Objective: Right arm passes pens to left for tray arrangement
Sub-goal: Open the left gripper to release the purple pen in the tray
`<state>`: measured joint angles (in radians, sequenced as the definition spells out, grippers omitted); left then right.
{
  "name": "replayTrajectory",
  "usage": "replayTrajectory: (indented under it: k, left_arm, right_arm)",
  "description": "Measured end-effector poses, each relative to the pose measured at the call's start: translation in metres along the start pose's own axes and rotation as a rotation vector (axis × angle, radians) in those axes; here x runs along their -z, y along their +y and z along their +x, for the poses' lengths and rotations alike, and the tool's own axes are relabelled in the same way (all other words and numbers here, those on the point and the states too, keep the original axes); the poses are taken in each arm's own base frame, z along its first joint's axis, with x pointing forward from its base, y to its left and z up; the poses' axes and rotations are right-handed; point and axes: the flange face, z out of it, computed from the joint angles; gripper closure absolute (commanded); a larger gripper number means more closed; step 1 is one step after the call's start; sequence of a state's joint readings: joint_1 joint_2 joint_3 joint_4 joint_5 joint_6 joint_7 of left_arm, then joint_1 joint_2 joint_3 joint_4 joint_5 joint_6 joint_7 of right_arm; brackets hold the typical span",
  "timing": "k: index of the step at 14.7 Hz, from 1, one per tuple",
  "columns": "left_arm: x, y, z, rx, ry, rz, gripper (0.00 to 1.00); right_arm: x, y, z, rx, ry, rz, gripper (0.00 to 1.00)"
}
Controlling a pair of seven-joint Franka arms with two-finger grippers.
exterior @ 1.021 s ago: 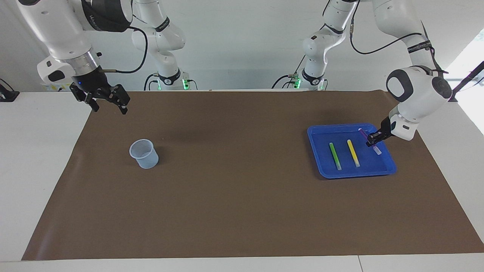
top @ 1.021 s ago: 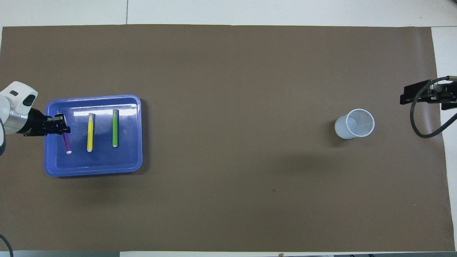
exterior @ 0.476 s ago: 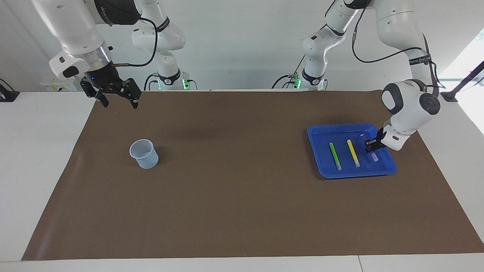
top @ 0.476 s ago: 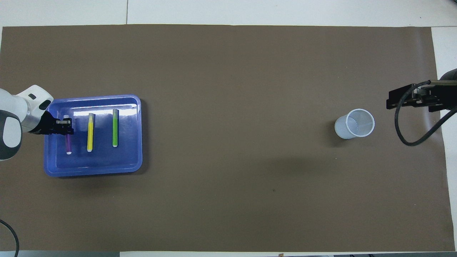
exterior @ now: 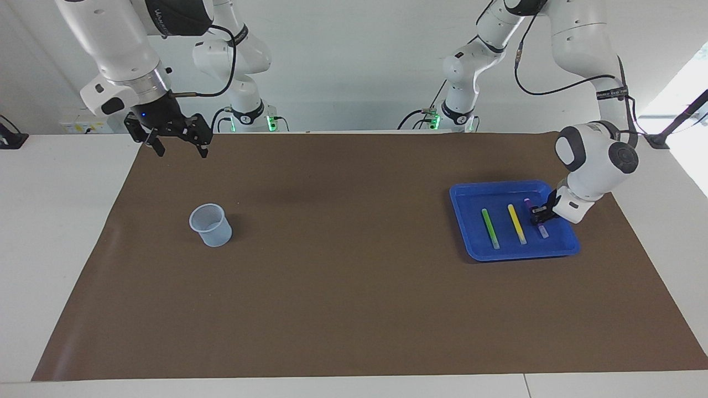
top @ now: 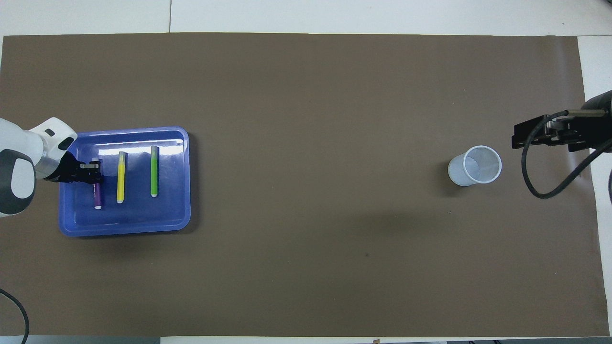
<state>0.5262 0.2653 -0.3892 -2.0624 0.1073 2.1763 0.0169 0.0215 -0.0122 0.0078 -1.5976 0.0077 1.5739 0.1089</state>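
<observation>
On the counter, white, a brown mat covers nearly all the working area; a pale wall stands at my end of the room.

Facing view gives my arms, their lower parts at the wall with green lights. Overhead view shows my left wrist, both pincers and the looping black cable.

Blue tray at my left arm's end of the mat. In it three pens side by side, roughly parallel: green pen, yellow pen, purple pen, the purple one closest to the tray's rim on the left arm's side, its whitish end pointing away from me.

My left pincer is down in the tray at the purple pen; fingers close about it, whether gripping or just let go I cannot tell.

My right pincer is up over the mat's edge at the right arm's end, fingers wide apart, holding nothing.

Translucent cup upright on the mat, farther from me than that pincer; nothing visible inside from overhead.
</observation>
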Motion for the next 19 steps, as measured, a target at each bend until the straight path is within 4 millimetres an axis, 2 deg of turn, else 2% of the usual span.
replayTrajectory:
  k: [16,18,19]
  left_arm:
    - [0.001,0.0,0.001,-0.001,0.005,0.001,0.0]
    - [0.007,-0.001,0.002,0.001,-0.002,0.003,0.0]
    - [0.018,-0.002,0.004,0.003,-0.016,0.005,0.0]
  right_arm:
    - [-0.003,0.004,0.0,0.011,-0.003,-0.033,0.0]
    - [-0.003,0.004,0.0,0.013,-0.003,-0.033,0.0]
    - [-0.003,0.004,0.0,0.013,-0.003,-0.033,0.0]
